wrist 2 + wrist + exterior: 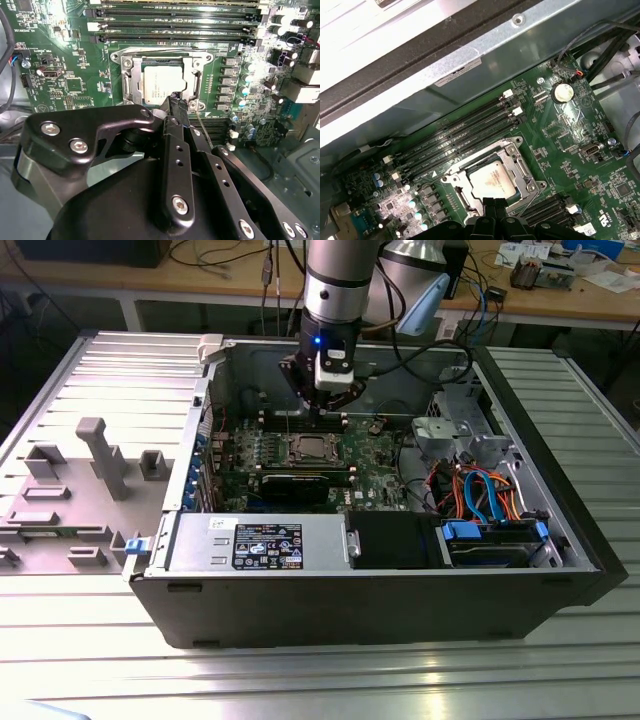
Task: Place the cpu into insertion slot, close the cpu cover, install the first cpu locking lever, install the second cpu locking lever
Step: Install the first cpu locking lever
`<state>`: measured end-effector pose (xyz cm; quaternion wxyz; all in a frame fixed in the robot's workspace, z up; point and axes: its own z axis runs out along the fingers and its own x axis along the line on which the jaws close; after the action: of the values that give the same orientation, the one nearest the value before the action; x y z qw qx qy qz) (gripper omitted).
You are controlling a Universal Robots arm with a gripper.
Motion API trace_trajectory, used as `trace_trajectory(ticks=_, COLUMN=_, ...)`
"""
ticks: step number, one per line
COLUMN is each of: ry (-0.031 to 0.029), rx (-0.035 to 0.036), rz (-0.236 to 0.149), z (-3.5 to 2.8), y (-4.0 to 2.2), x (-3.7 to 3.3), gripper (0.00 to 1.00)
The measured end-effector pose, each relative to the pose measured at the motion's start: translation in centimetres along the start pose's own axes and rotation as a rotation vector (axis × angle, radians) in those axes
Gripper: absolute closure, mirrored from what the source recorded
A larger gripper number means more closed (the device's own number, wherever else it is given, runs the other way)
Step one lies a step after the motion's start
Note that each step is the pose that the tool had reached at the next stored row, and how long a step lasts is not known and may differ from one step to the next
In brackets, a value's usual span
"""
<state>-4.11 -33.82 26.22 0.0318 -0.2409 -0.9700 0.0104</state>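
The open grey desktop computer case (pixel 400 610) lies on its side on a ribbed metal table (pixel 560 680), and the grey robot arm (pixel 340 280) reaches straight down into it from above. Its black two-finger gripper (pixel 176 102) hangs just over the green motherboard (pixel 375 455), at the edge of the socket.

The small flat square cpu with its silvery metal top (pixel 162 84) already sits in the insertion slot, the square socket with a silver metal rim (pixel 127 80) set into the board. In both wrist views the thin silver frame of the cpu cover (pixel 520 167) lies flat around the chip, its cut-out middle leaving the shiny face bare. In the first wrist view the chip (pixel 492 180) lies just beyond the fingertips (pixel 495 205).

The jaws look pressed together, with no gap showing between the two black fingers, and their tips are at the socket's edge beside a thin wire lever (pixel 200 125) that runs along the frame. I can't tell whether they are actually pinching that wire or only touching it.

Long black memory slots (pixel 175 25) run in rows just past the socket. In the exterior view a long black graphics card (pixel 300 485) sits nearer the front of the case, beside a silver power supply box (pixel 260 540), and blue and orange cables (pixel 480 495) curl on the exterior view's right
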Motion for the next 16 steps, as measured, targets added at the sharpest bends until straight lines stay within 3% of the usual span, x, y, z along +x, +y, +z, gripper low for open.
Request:
trace_trajectory(ticks=13, ry=-0.0005, rx=0.0002, rz=-0.057, z=0.00, y=0.01, x=0.00, gripper=0.89)
trace_trajectory(ticks=14, ry=0.0014, rx=-0.0036, rz=-0.066, z=0.00, y=0.00, x=0.00, gripper=0.89)
trace_trajectory(ticks=16, ry=0.0084, rx=-0.0181, rz=-0.073, z=0.00, y=0.00, x=0.00, gripper=0.89)
